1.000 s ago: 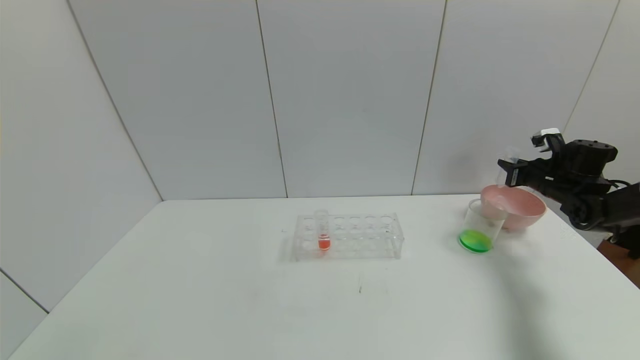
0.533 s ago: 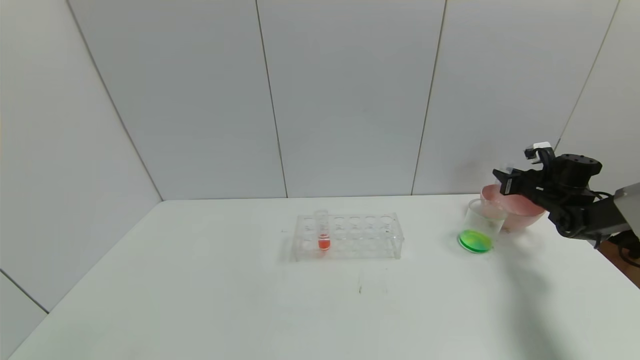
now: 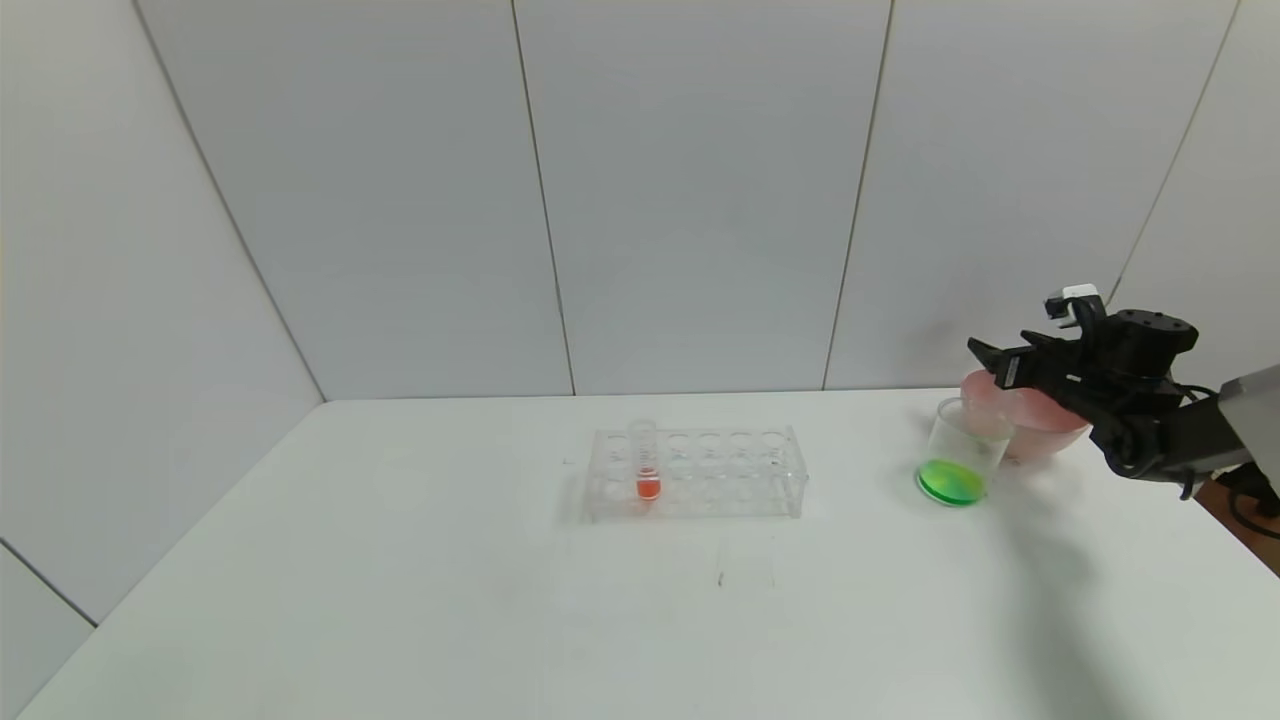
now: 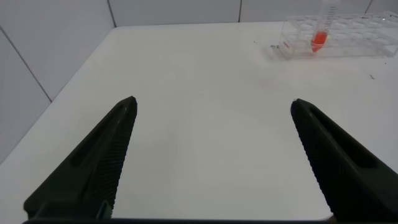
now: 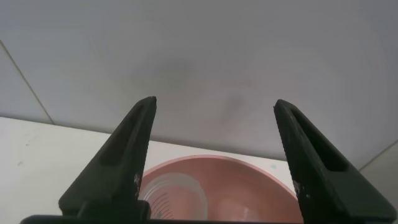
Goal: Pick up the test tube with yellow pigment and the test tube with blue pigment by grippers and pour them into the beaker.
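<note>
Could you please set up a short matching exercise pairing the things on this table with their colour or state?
Things:
1. beaker
2. bowl
3. tube in the rack
4. right gripper

States:
a. pink, behind the beaker
b. jaws open, holding nothing, above the bowl
c. green liquid at the bottom
d. upright, red-orange liquid

Pairs: 1-c, 2-a, 3-d, 4-b

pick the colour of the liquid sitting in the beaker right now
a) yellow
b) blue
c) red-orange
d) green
d: the head view shows a bright green pool at the bottom of the beaker, while the red-orange liquid sits in the tube standing in the rack.
</note>
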